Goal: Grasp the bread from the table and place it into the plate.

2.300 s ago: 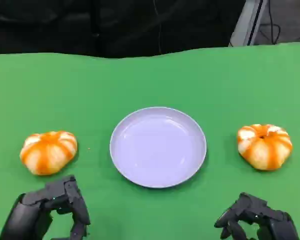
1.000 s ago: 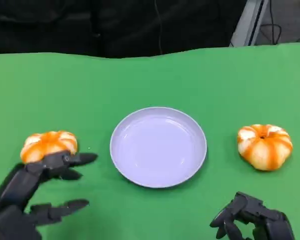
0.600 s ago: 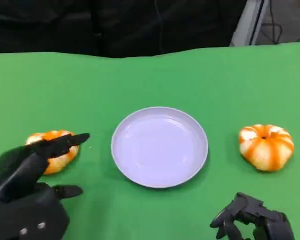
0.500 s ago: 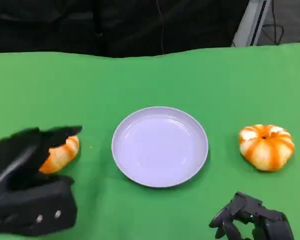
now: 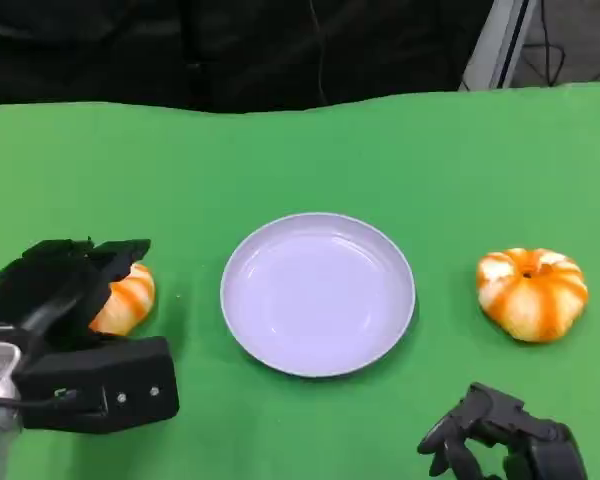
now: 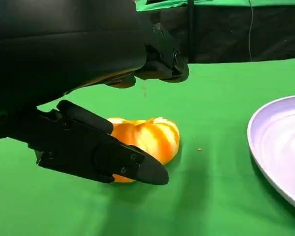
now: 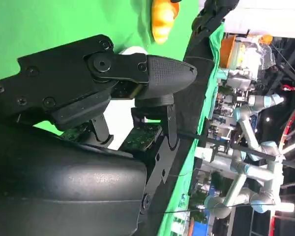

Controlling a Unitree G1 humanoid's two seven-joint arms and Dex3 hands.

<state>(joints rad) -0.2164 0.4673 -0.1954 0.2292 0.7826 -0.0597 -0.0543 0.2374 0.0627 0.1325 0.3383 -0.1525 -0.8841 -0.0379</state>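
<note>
On green table (image 5: 300, 160), lilac plate (image 5: 317, 294)

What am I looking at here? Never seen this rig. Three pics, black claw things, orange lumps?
It's a humanoid robot at a table with a green cloth. The black things are its two many-fingered hands.

The head view looks down from the robot's head. The left hand is at lower left, the right hand at lower right. The other two pictures come from cameras at each wrist, looking past that hand's own fingers; they can appear turned sideways.

On the cloth: an empty pale plate in the middle and two orange-and-white striped bread rolls. The job is to put bread on the plate.

The left hand is over the left roll, fingers either side of it in the left wrist view; the roll sits on the cloth, and a closed grip isn't clear. The right roll lies untouched. The right hand is curled, holding nothing.
</note>
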